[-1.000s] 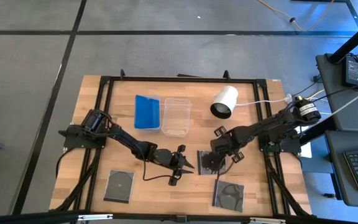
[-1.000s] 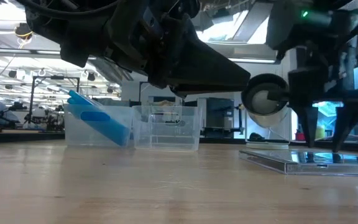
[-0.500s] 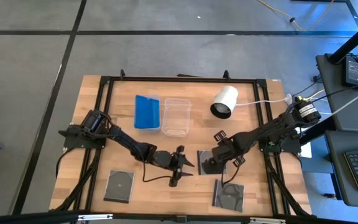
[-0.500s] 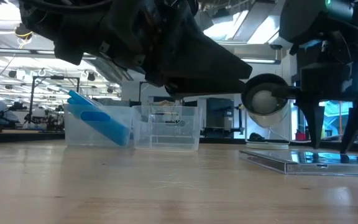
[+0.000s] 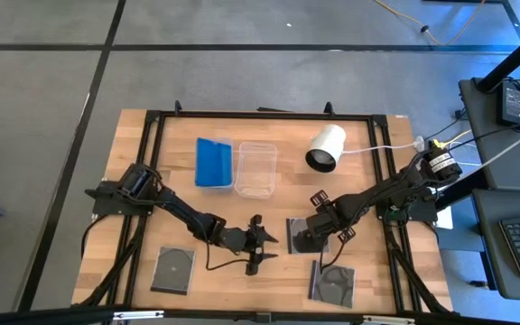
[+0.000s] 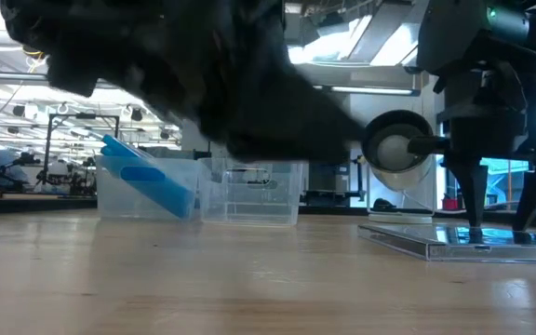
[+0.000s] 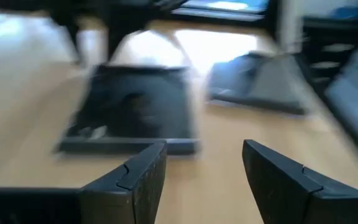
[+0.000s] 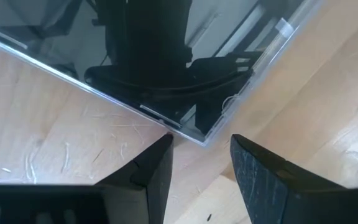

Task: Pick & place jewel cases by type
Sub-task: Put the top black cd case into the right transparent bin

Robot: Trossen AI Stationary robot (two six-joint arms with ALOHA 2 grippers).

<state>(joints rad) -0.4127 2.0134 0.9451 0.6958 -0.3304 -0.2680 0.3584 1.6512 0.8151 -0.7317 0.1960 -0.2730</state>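
Two clear tubs (image 5: pixel 255 169) stand side by side near the surface's (image 5: pixel 368 280) far edge. A white cylinder (image 5: pixel 325 147) lies beside them, toward the far right corner.

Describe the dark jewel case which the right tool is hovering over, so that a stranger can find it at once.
Start at the white cylinder near the table's far edge. Come toward the near edge to the right tool, open over a dark jewel case. Unlike the two other dark cases near the front edge, this one lies mid-table, partly under the arm.

Blue jewel case (image 5: pixel 212 162) upper left; dark grey cases (image 5: pixel 172 269) along the bottom; white cylinder (image 5: pixel 325 147); tan wooden table (image 5: pixel 135 221).
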